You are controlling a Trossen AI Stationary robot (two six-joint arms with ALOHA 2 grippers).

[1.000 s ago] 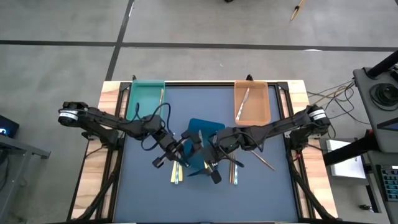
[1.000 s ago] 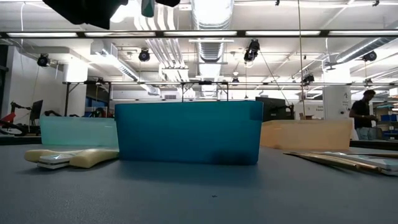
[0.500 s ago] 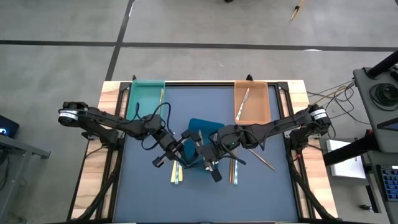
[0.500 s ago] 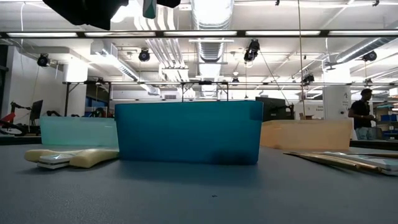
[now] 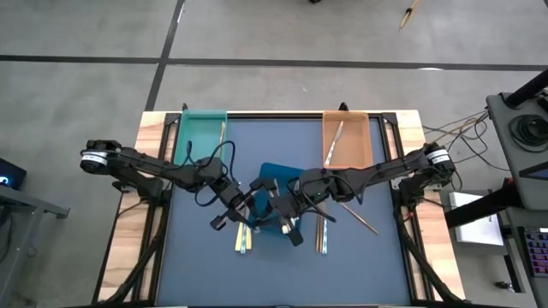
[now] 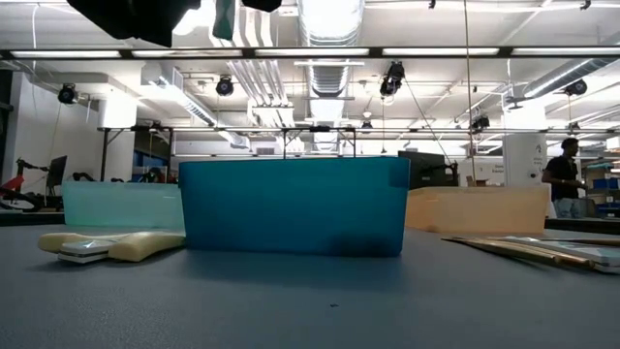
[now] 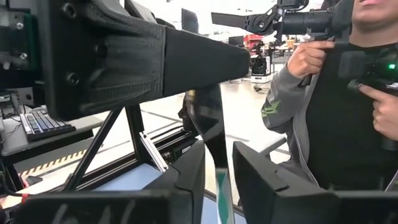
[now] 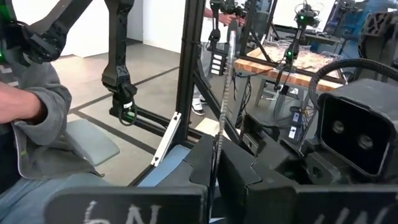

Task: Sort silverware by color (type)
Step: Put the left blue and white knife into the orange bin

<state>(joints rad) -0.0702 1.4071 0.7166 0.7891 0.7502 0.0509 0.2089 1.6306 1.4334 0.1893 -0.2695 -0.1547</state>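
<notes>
Where arms meet, right pincer [image 5: 283, 224] shut.

A see-through green plastic tray [image 5: 201, 135] sits at one far corner of the dark table [image 5: 205, 269]. An orange plastic tray [image 5: 346, 141] sits at the other far corner. A dark blue plastic tray [image 6: 293, 206] stands in the middle. A person in a grey sleeve [image 7: 287, 93] is at the near side of the table.
</notes>
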